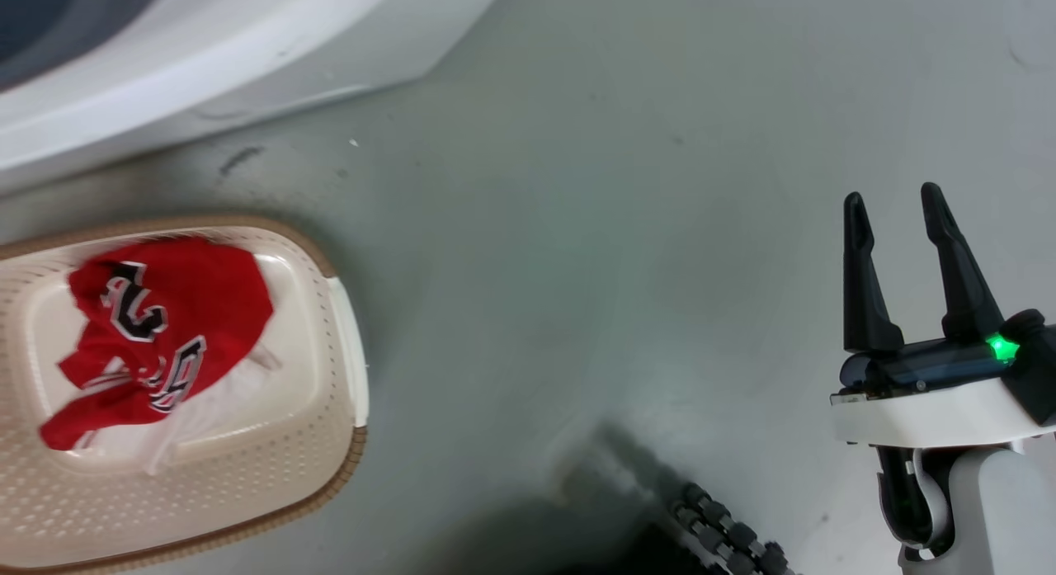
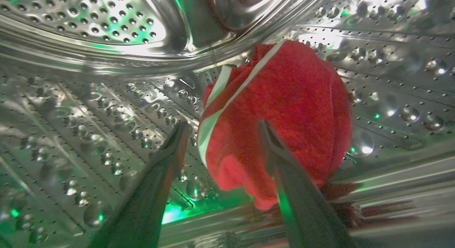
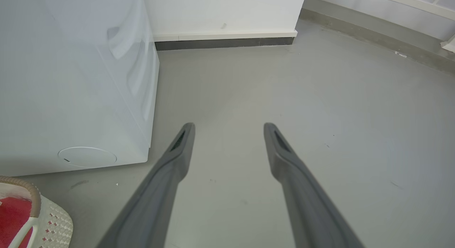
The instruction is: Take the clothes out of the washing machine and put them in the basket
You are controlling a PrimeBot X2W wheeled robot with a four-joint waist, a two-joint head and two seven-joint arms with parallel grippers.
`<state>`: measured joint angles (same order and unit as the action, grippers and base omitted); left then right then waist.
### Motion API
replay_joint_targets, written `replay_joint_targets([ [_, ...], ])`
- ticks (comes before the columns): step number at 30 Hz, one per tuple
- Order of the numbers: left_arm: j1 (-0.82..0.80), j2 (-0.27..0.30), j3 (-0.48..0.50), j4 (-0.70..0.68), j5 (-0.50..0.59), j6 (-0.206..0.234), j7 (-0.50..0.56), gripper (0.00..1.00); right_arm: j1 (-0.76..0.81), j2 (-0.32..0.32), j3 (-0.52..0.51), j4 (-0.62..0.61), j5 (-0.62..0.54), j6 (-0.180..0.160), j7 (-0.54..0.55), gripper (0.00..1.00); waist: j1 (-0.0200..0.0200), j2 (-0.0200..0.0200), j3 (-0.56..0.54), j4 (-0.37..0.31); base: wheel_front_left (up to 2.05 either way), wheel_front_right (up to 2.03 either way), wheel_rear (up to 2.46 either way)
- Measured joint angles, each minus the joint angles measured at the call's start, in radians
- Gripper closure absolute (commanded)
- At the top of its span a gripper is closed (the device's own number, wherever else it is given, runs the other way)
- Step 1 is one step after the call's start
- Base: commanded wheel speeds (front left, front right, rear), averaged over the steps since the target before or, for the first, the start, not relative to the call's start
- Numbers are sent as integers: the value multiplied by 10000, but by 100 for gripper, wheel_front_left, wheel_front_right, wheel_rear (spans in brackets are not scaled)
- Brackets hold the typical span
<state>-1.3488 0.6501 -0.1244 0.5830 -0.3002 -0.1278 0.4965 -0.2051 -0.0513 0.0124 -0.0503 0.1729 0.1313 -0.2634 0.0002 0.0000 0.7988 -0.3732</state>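
One red garment (image 1: pixel 161 332) with black-and-white numbers lies in the cream basket (image 1: pixel 330 443) at the lower left of the head view; a corner of that basket (image 3: pixel 53 226) appears in the right wrist view. A second red garment (image 2: pixel 280 116) with a white trim band sits bunched inside the washing machine's perforated steel drum (image 2: pixel 99 109). My left gripper (image 2: pixel 222 128) is open inside the drum, its fingers straddling the near edge of that garment. The right gripper (image 1: pixel 895 204) hangs open over bare floor, holding nothing. The washing machine (image 1: pixel 190 55) stands at the upper left.
Grey floor (image 1: pixel 594 253) stretches between the basket and my right arm. The machine's white side panel (image 3: pixel 78 91) fills the left of the right wrist view, with a white wall and dark skirting (image 3: pixel 227 43) behind. A dark ribbed cable (image 1: pixel 718 538) lies at the bottom.
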Motion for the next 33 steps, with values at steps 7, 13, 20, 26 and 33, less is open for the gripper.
replay_joint_targets([
  [7,-1322,169,-571,1321,445,2,901,0,-101,0,374,-13,376,0,0,0,1,0,797,-386,0,0,0],
  [13,-2169,349,-800,2057,616,15,1570,0,-132,0,702,-58,451,0,0,0,0,0,1143,-622,0,0,0],
  [20,-2654,343,-1166,2554,608,15,1816,65,-99,0,660,-71,407,0,0,0,0,0,1285,-650,0,0,0],
  [26,-2809,318,-1459,2819,403,-2,1528,100,-143,0,594,-71,500,0,0,0,-1,0,1265,-652,0,0,0],
  [33,-2847,244,-1854,3009,12,-12,708,100,-202,0,428,-61,393,0,0,0,-1,0,1061,-513,0,0,0],
])
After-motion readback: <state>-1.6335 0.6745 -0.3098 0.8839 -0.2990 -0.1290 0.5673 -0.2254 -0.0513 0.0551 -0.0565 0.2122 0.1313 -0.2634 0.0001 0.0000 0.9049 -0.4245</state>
